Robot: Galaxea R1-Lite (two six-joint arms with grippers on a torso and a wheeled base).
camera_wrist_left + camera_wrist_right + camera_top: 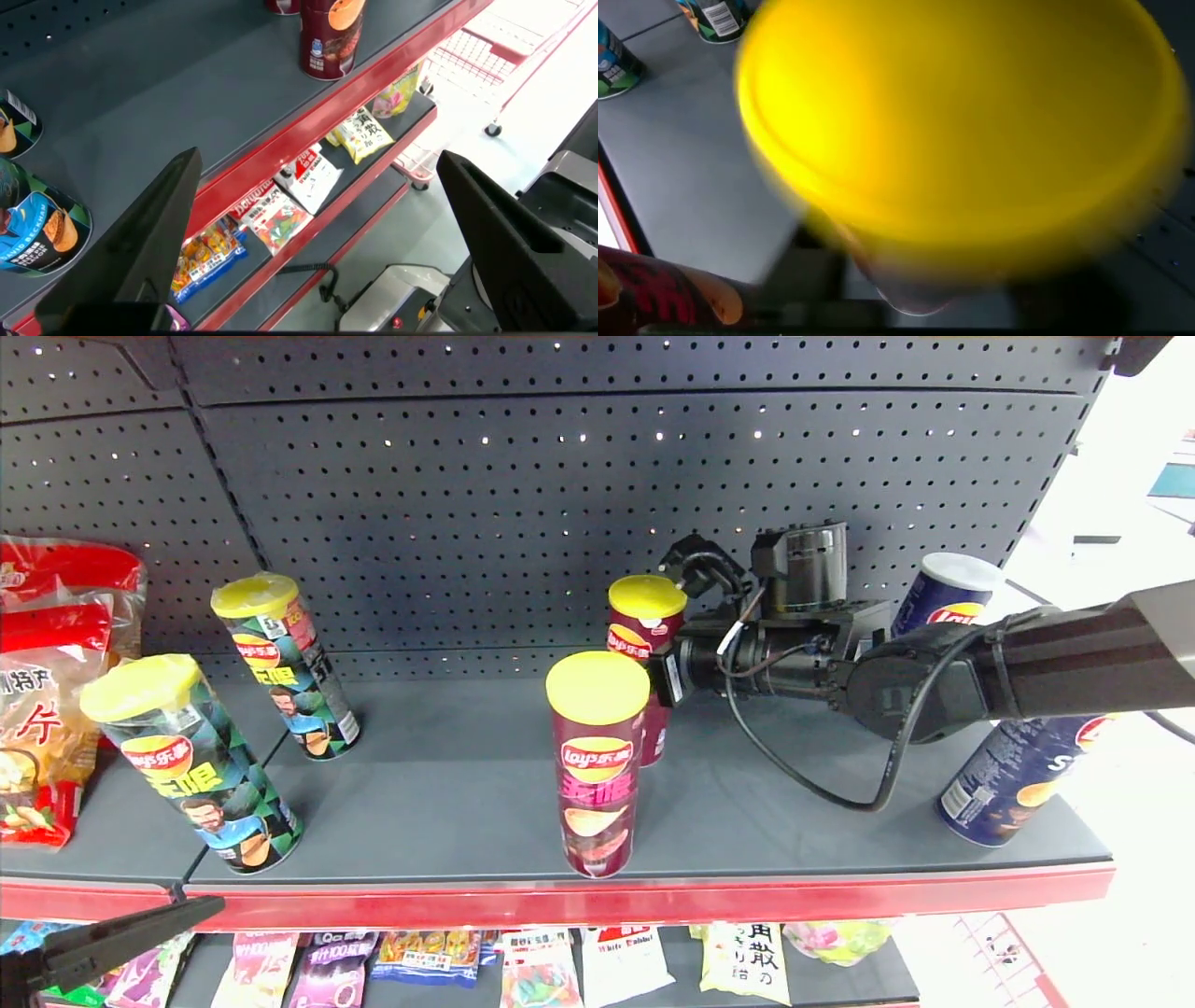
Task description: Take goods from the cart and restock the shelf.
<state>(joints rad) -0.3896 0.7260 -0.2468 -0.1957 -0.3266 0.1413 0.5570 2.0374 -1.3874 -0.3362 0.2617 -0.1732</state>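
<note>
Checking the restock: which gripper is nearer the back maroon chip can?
Right. The right gripper is at the back maroon chip can; the left gripper is far off, below the shelf's red front edge.

The right arm [1055, 663] is a dark grey boxy link with a rounded black joint [887, 686], a looping black cable [878, 807] and a silver cylinder [812, 565] on its wrist. The left gripper [318, 159] has black wedge-shaped fingers [149, 243].

Upright maroon yellow-lidded can [639, 627] on shelf [448, 775]
</note>
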